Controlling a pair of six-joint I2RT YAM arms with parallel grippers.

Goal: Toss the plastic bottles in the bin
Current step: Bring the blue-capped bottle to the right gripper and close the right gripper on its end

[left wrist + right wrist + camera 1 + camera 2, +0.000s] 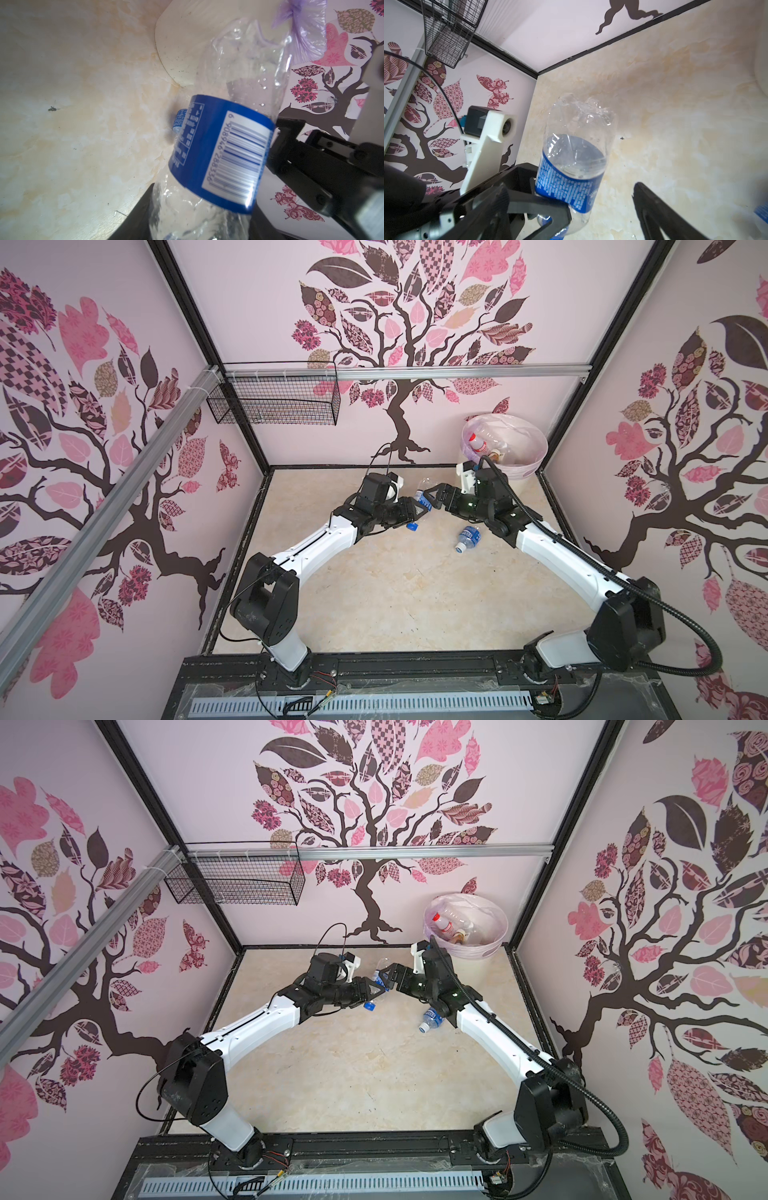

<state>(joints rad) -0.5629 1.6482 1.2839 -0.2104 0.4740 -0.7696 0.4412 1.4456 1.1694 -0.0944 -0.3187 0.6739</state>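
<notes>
Cream, stone-look surface (395,593) fills the floor of the pen. The bin (542,448) stands in the far right corner and a few bottles (478,443) already lie in it. It is just behind the right arm and well apart from the left arm, so the right arm is much nearer to it.

Both arms meet in the middle, ahead of the bin. The left end effector (422,508) is pinched narrow on a clear bottle with a blue label (423,494) and holds it up off the surface. The right end effector (430,498) faces it from the bin side with its jaws wide. In the right wrist view one finger (556,214) sits right at the label and the other (654,209) is apart from it. I cannot tell if the near one touches.

The held bottle is tilted. Its blue cap (411,526) points down and toward the front, and its base points up and toward the back wall. It looks like a hand-over, so the right jaws need to close across the bottle, not along it.

One more bottle (467,538) lies on its side by the right arm, white cap to the front.
</notes>
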